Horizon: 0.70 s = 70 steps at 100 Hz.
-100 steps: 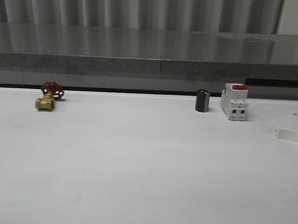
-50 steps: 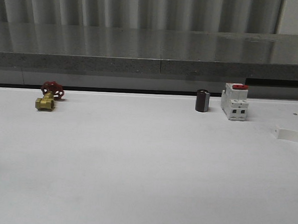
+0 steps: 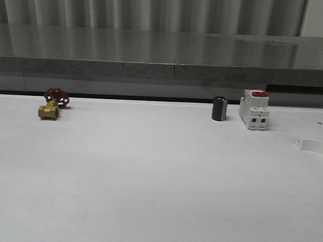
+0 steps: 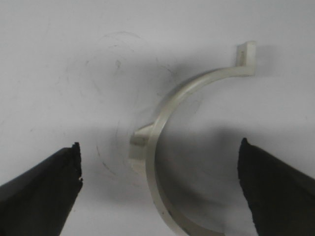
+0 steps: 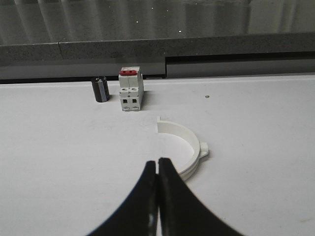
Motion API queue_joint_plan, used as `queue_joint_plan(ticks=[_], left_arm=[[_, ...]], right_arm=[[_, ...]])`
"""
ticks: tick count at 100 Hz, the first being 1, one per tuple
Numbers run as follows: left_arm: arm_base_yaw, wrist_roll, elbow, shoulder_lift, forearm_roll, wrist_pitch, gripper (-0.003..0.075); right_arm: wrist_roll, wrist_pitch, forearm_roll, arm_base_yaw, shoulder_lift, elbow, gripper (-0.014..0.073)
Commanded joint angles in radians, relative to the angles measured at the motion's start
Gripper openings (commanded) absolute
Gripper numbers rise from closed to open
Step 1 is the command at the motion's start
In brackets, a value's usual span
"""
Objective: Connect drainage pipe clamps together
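One white drainage pipe clamp (image 4: 158, 129), a half-ring with a flat end tab, lies on the white table between the black fingers (image 4: 44, 184) of my left gripper (image 4: 160, 147). That gripper is open and hangs above the clamp without touching it. A second clamp (image 5: 186, 143) lies flat on the table just beyond my right gripper (image 5: 157, 161), which is shut with nothing in it. In the front view one end of this clamp (image 3: 315, 145) shows at the right edge.
A white breaker with a red switch (image 3: 254, 109) and a small black cylinder (image 3: 219, 109) stand at the back right, also seen as breaker (image 5: 131, 89) and cylinder (image 5: 100, 89). A brass valve with a red handle (image 3: 50, 106) lies at the back left. A grey ledge (image 3: 164, 72) runs behind the table.
The clamp end at the right edge of the front view stays still. Everything else on the table stays still.
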Motion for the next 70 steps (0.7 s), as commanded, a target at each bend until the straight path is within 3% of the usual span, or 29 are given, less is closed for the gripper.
queue_joint_plan(ticks=[1, 70], left_arm=[[0.002, 0.022, -0.045, -0.015, -0.012, -0.011, 0.0618], [0.002, 0.035, -0.056, 0.032, 0.011, -0.004, 0.0618]], right_arm=[[-0.008, -0.083, -0.005, -0.004, -0.020, -0.016, -0.0118], [-0.008, -0.083, -0.005, -0.004, -0.020, -0.016, -0.0118]])
